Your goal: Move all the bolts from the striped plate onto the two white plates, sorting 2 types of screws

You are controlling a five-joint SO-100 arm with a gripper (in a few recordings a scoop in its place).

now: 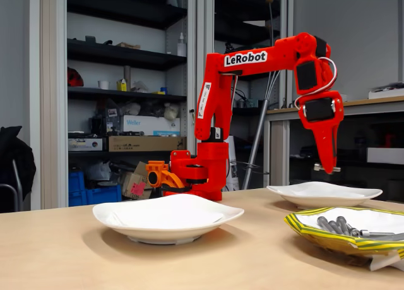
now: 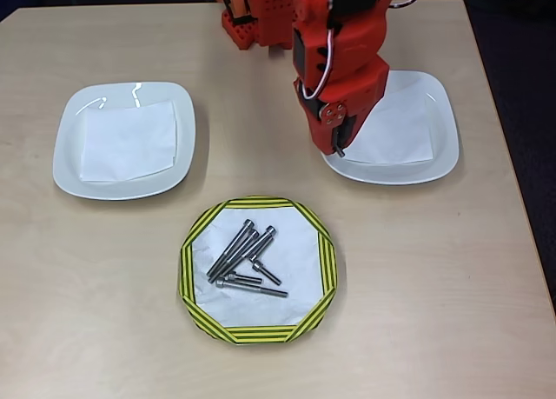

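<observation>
Red gripper (image 1: 329, 169): clamped on one short bolt (image 1: 327, 169), above right white plate (image 2: 443, 147).
Grey bolts (image 2: 246, 258): on striped plate (image 2: 195, 286).
Left white plate (image 2: 65, 147): holds paper only.

In the fixed view the striped plate (image 1: 328, 234) is cut at 3 o'clock. Overhead, the arm (image 2: 339, 60) hides the right white plate's (image 2: 417, 151) 9 o'clock rim.
</observation>
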